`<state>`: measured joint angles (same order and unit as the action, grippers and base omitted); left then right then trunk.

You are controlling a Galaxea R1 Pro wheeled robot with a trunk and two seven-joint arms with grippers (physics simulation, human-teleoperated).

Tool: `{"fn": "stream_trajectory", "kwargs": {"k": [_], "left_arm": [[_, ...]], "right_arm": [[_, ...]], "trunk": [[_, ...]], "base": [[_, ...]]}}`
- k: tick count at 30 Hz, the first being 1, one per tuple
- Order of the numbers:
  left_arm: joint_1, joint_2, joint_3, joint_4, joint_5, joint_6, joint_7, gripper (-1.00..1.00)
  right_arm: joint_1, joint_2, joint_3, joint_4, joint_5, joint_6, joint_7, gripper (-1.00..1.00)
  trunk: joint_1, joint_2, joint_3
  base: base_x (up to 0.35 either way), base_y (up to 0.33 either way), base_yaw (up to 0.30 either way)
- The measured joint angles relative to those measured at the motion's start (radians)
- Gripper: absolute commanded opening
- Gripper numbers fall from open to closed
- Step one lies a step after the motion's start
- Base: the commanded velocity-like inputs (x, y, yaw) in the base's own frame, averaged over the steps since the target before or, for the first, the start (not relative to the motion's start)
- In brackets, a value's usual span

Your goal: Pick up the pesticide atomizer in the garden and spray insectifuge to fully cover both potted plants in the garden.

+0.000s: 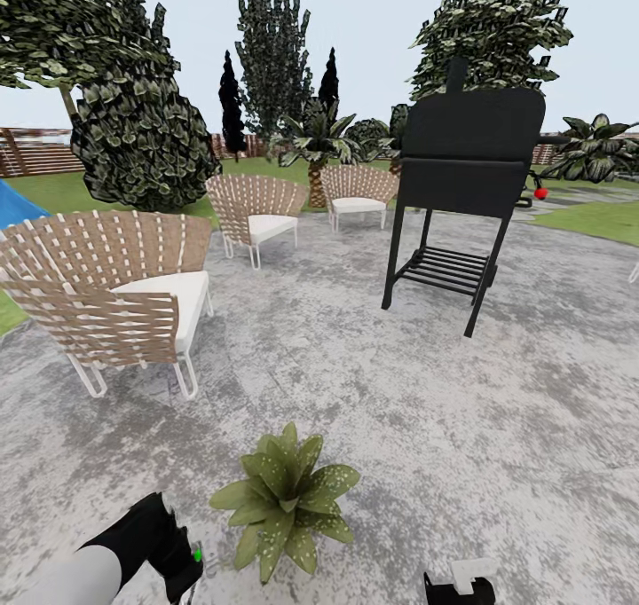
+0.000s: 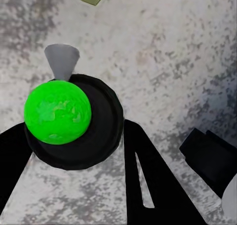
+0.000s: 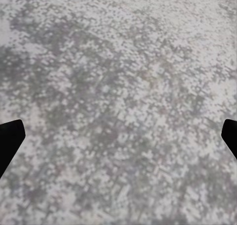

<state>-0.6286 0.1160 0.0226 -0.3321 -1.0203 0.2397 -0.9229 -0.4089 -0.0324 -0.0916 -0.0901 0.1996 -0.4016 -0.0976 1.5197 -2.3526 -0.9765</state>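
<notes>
The small hand sprayer with a bright green ball and pale grey nozzle [image 2: 58,106] sits squeezed in the left claw [image 1: 182,565], just beside the little potted plant with pointed green leaves [image 1: 286,497] on the grey stone patio [image 1: 497,428]. This looks like the spraying step; next, the nozzle must point at the leaves. The plant's pot is hidden under them, and the right claw [image 3: 118,136] is wide open, holding nothing.

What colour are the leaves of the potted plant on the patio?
The potted plant has mid-green leaves with pale speckles, best seen in the head view.
</notes>
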Motion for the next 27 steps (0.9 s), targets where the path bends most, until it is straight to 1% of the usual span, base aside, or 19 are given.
{"fn": "stream_trajectory", "kwargs": {"k": [1,3,6,7,9,10,11,12,13,14,15,16,17,21,25,27], "left_arm": [[0.001,0.012,0.013,0.001,-0.001,-0.033,-0.001,-1.00],[-0.003,0.037,0.027,-0.004,0.000,-0.058,-0.001,-1.00],[-0.012,0.047,0.029,-0.006,-0.006,-0.055,-0.008,-1.00],[-0.016,0.050,0.028,-0.006,-0.010,-0.031,-0.034,-1.00],[-0.043,0.051,0.023,-0.009,-0.015,0.021,-0.125,-1.00],[-0.074,0.054,0.021,-0.012,-0.018,0.035,-0.171,-1.00],[-0.128,0.057,0.019,-0.011,-0.021,0.044,-0.234,-1.00],[-0.170,0.057,0.019,-0.011,-0.029,0.045,-0.290,-1.00],[-0.179,0.055,0.010,-0.014,-0.068,0.045,-0.331,-1.00],[-0.183,0.052,0.002,-0.015,-0.107,0.046,-0.343,-1.00],[-0.185,0.046,-0.002,-0.024,-0.162,0.046,-0.350,-1.00],[-0.185,0.046,-0.003,-0.041,-0.184,0.046,-0.354,-1.00],[-0.186,0.049,-0.004,-0.064,-0.196,0.045,-0.355,-1.00],[-0.175,0.050,-0.008,-0.110,-0.209,0.038,-0.356,-1.00],[-0.168,0.050,-0.009,-0.114,-0.210,0.034,-0.347,-1.00],[-0.168,0.049,-0.007,-0.112,-0.210,0.034,-0.335,-1.00]], "right_arm": [[0.000,0.000,0.000,0.000,0.000,0.000,0.000,1.00],[0.000,0.000,0.000,0.000,0.000,0.000,-0.001,1.00],[0.000,0.000,0.000,0.000,0.000,0.000,0.000,1.00],[0.001,0.000,0.000,0.000,0.000,0.000,0.000,1.00],[0.001,0.000,0.000,0.000,0.000,0.000,0.000,1.00],[0.001,0.000,0.000,0.000,0.000,0.000,0.000,1.00],[0.002,0.000,0.000,0.000,0.000,0.000,0.000,1.00],[0.002,0.000,0.001,0.000,0.000,0.000,0.001,1.00],[0.002,0.000,0.001,0.000,0.000,0.000,0.001,1.00],[0.003,0.000,0.002,0.000,0.000,0.000,0.001,1.00],[0.003,0.001,0.003,0.000,0.000,0.000,0.001,1.00],[0.003,0.001,0.003,0.000,0.000,0.000,0.001,1.00],[0.003,0.001,0.003,0.000,0.000,0.000,0.001,1.00],[0.003,0.002,0.003,0.000,0.001,0.000,0.002,1.00],[0.003,0.001,0.003,0.000,0.000,0.000,0.001,1.00],[0.003,0.001,0.002,0.000,0.000,0.000,0.001,1.00]], "trunk": [[0.000,0.000,0.000],[0.000,0.000,0.000],[0.000,0.000,0.000],[0.000,0.000,0.000],[0.000,0.000,0.000],[0.000,0.000,0.000],[0.000,0.000,0.000],[0.000,0.000,0.000],[0.000,0.000,0.000],[0.000,0.000,0.000],[0.000,0.000,0.000],[0.000,0.000,0.000],[0.000,0.000,0.000],[0.000,0.000,0.000],[0.000,0.000,0.000],[0.000,0.000,0.000]], "base": [[0.000,0.000,0.000],[0.000,0.000,0.000],[0.000,0.000,0.000],[0.000,0.000,0.000],[0.000,0.000,0.000],[0.000,0.000,0.000],[0.000,0.000,0.000],[0.000,0.000,0.000],[0.000,0.000,0.000],[0.000,0.000,0.000],[0.000,0.000,0.000],[0.000,0.000,0.000],[0.000,0.000,0.000],[0.000,0.000,0.000],[0.015,0.017,0.000],[0.117,0.152,0.000]]}}
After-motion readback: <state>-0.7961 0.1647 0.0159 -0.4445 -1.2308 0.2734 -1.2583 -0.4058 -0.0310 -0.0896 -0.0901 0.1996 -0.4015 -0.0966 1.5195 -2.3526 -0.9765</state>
